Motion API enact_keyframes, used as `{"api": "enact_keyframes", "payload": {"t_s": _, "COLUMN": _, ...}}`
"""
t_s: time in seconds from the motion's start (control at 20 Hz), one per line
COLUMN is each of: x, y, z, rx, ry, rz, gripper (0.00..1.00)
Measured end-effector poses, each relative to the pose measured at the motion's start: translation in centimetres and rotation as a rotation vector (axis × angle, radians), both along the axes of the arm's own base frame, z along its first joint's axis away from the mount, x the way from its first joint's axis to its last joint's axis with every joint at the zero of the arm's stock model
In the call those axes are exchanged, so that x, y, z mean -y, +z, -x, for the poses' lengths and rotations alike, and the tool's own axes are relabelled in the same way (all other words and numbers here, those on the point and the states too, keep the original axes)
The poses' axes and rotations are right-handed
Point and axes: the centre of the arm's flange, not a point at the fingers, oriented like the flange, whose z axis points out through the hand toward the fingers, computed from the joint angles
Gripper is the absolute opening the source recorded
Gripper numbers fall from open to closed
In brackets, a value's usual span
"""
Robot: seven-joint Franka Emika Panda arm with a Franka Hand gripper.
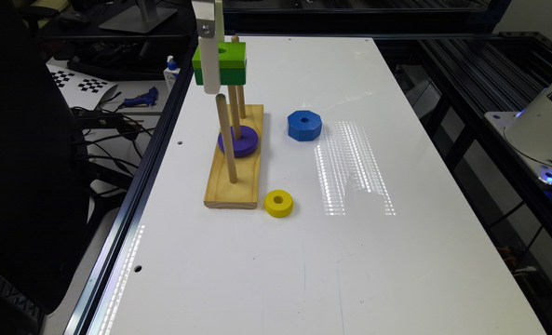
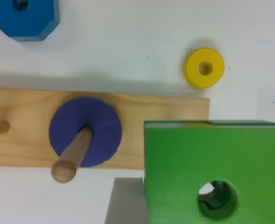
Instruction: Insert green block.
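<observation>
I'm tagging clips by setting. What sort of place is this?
Probably a robotics lab bench: a white table in a dark metal frame, checkerboard calibration sheets and cables beside it, and a wooden peg board for the gripper's green block.

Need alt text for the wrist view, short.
A green block with a round centre hole is held up close above a wooden base. A purple ring sits on one peg of the base, and a yellow ring and a blue octagonal block lie on the white table.

Materials and finish
Pale grained wood base (image 1: 238, 186) and pegs (image 1: 226, 139); matt green block (image 1: 224, 63); glossy white table (image 1: 303, 260)
</observation>
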Motion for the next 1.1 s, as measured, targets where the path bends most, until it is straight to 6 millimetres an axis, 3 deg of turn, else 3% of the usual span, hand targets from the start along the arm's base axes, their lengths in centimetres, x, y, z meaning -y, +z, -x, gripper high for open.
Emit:
{"api": "enact_keyframes", "payload": {"t_s": 0.15, "x": 0.0, "y": -1.05, "z": -0.24, "rx": -0.005, "ry": 0.001, "rz": 0.001, "gripper": 0.0}}
{"api": "enact_keyframes", "payload": {"t_s": 1.1, "x": -0.17, "y": -1.0, "z": -0.31, "rx": -0.004, "ry": 0.003, "rz": 0.002, "gripper": 0.0}}
